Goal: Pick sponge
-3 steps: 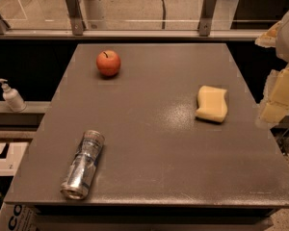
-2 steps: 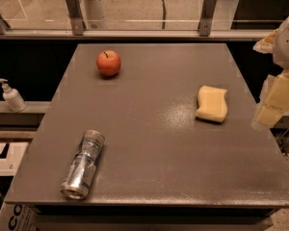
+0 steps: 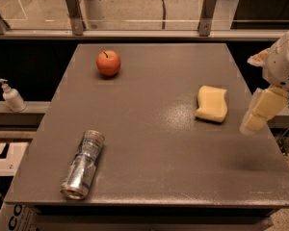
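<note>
Sponge (image 3: 212,104) sits flat on the table (image 3: 149,153), right side, gripper (image 3: 261,110) up at the table's right edge near it, spread wide open, so I'd shift left over the foam, straddle its narrow waist, descend, squeeze lightly.

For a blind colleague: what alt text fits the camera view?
The gripper hangs by the right edge of the grey table, just right of the sponge and apart from it. An apple sits far left; a can lies on its side near left.
</note>
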### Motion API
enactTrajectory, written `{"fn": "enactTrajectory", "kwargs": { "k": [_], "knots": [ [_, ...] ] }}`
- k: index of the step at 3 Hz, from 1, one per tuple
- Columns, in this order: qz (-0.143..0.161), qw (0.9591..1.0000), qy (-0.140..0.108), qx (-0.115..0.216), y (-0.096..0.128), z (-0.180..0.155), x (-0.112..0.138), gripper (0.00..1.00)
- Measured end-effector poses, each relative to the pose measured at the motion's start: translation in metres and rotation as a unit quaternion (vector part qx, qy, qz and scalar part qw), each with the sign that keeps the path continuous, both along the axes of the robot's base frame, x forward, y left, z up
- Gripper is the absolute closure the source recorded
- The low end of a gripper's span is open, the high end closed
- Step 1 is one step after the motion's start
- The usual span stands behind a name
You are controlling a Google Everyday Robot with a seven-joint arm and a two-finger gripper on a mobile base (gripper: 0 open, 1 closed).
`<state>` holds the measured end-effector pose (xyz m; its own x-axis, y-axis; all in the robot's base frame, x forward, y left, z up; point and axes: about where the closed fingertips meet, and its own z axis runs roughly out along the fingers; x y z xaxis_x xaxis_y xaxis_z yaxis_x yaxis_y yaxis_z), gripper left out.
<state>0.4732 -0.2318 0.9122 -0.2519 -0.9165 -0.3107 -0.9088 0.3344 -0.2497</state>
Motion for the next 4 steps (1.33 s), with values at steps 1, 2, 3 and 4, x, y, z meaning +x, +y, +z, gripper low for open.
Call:
{"fn": "enactTrajectory", "kwargs": {
  "k": [1, 2, 3, 4],
  "knots": [
    [-0.009, 0.9996, -0.003, 0.028, -0.004, -0.022, 0.017, 0.00],
    [-0.016, 0.9979, -0.002, 0.063, -0.006, -0.041, 0.033, 0.00],
    [-0.020, 0.9949, -0.001, 0.099, -0.005, -0.054, 0.044, 0.00],
    [-0.020, 0.9908, 0.000, 0.134, 0.001, -0.064, 0.051, 0.00]
  ]
}}
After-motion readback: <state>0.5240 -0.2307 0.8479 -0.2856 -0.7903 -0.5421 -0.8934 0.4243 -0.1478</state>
